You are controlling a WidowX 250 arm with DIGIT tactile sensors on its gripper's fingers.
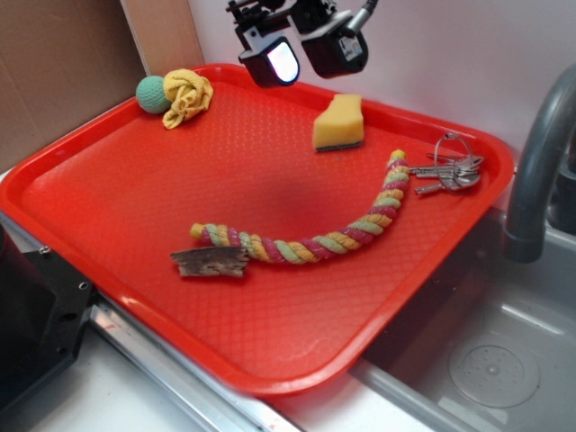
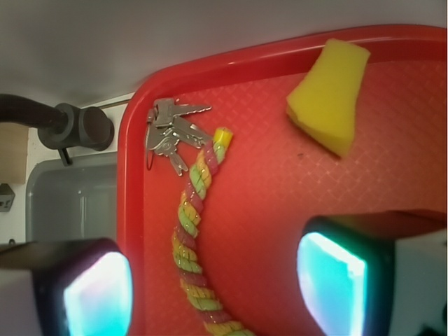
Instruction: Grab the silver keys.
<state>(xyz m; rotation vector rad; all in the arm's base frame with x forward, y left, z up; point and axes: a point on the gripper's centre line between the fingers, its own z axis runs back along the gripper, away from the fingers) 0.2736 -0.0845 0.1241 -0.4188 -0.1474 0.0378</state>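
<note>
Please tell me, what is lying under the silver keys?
The keys lie on the red tray, in its corner beside the rope end. Only tray surface shows around them. Whatever is directly beneath the blades is covered. The claw hangs away from them.

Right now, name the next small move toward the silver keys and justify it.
Probably travel sideways toward the tray's faucet-side corner: the gripper hangs open above the tray's back edge, near the yellow sponge, while the silver keys lie untouched beside the rope's end.
</note>
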